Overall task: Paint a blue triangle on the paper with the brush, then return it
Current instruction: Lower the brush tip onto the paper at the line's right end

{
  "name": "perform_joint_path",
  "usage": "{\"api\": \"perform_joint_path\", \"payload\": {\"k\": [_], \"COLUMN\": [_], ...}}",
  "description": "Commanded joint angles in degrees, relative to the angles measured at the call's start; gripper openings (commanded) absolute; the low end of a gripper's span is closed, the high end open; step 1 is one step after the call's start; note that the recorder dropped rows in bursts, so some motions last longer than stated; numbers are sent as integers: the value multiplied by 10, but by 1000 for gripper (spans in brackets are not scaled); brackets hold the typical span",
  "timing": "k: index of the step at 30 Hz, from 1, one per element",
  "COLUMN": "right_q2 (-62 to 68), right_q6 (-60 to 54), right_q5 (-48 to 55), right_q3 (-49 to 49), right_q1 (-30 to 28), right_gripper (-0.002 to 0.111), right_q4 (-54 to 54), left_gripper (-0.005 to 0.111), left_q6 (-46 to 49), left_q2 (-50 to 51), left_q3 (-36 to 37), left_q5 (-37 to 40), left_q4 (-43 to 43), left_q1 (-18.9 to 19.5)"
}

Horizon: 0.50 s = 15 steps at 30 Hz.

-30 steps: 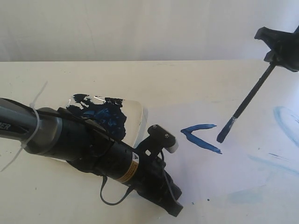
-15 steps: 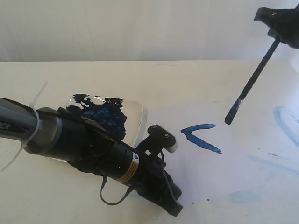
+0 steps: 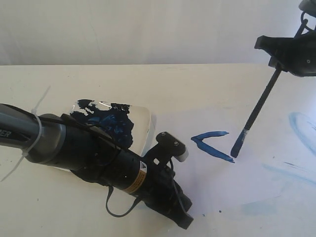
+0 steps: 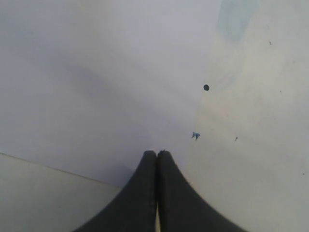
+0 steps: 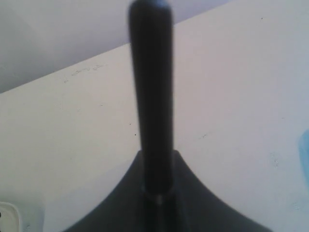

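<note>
The paper [image 3: 256, 182] lies flat on the right half of the table. Two thick dark blue strokes of the blue triangle [image 3: 211, 143] meet in a corner at the left and stand open to the right. My right gripper [image 3: 282, 60], up at the far right, is shut on the brush [image 3: 259, 106]. The brush slants down, and its blue tip [image 3: 237, 146] sits at the right end of the lower stroke. The black handle [image 5: 152, 96] runs between the right gripper's [image 5: 157, 157] jaws. My left gripper [image 3: 181, 217] is shut and empty, its tips [image 4: 157, 154] low over the paper [image 4: 96, 72] near its edge.
A clear plate [image 3: 143, 126] smeared with dark blue paint [image 3: 111, 123] sits left of the paper, partly behind my left arm [image 3: 89, 153], which lies across the front left. Faint light-blue smears [image 3: 302, 127] mark the right side. Small paint specks [image 4: 206, 87] dot the tabletop.
The brush lifted off the paper and swung back, then came down again to the right end of the lower stroke. The right gripper shifted left. The left arm stayed put.
</note>
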Motion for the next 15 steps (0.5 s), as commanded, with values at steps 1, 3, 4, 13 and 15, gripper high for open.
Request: {"api": "perform_joint_path", "payload": {"k": [1, 3, 4, 13, 15], "right_q2": [5, 10, 13, 28, 28], "right_q6": [5, 5, 5, 5, 5], "right_q5": [-3, -3, -3, -30, -39], "right_q3": [2, 2, 2, 2, 2], "right_q1": [1, 1, 1, 1, 1], "right_gripper": [0, 0, 0, 0, 0], "right_q4": [-1, -1, -1, 0, 0], "left_gripper": [0, 0, 0, 0, 0], "left_q6": [-2, -2, -2, -2, -2], "left_q2": [1, 1, 1, 1, 1], "left_q3": [1, 1, 1, 1, 1], "left_q5": [7, 7, 7, 7, 7], "left_q4": [7, 7, 7, 7, 7], "left_q1": [2, 2, 2, 2, 2]}}
